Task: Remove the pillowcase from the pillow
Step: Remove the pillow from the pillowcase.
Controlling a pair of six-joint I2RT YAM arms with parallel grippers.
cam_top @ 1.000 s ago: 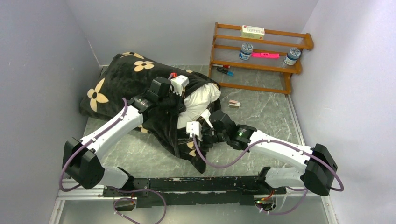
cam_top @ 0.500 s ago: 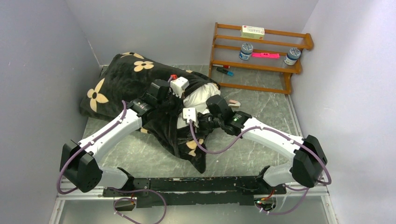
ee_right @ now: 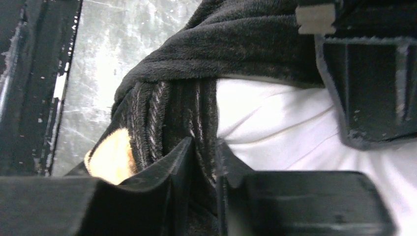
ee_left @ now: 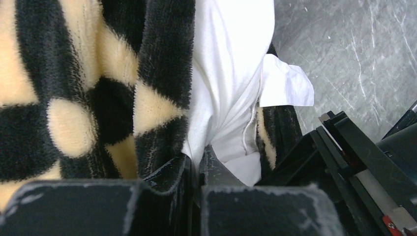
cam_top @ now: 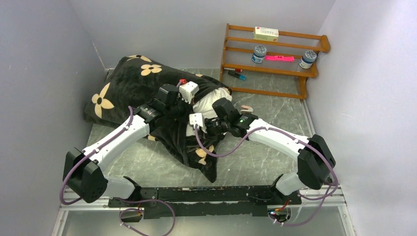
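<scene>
The left end effector (ee_left: 198, 158) is seen closed to a thin slit. Creases of the white pillow (ee_left: 231, 73) are drawn down into that slit, so a pinch of pillow fabric appears to be held. Just left of the fingers, the plush hem of the pillowcase (ee_left: 74, 98) is folded back, and its black pile and tan flower print fill that side of the left wrist view. To the right of the fingers, a loose white label is laid over a dark strip of the cover, and black parts of the other arm are seen close by.

The right end effector (ee_right: 202, 150) is narrowed onto a bunched, ribbed fold of the pillowcase, which its fingers are still closing on. A tan patch of print is seen immediately left of the fingers. White pillow fabric is exposed to their right, and a thick roll of black plush is stretched across just beyond them.

From above, the two end effectors are found close together at the open end of the cover, where the pillow's white end is bared between them. Beyond and to the left of the left end effector, the rest of the pillow is covered by the pillowcase. A loose flap is trailed across the grey marbled desk (cam_top: 275, 123) towards the arm bases. Well beyond the right end effector, a wooden rack (cam_top: 236, 64) is stood against the back wall.
</scene>
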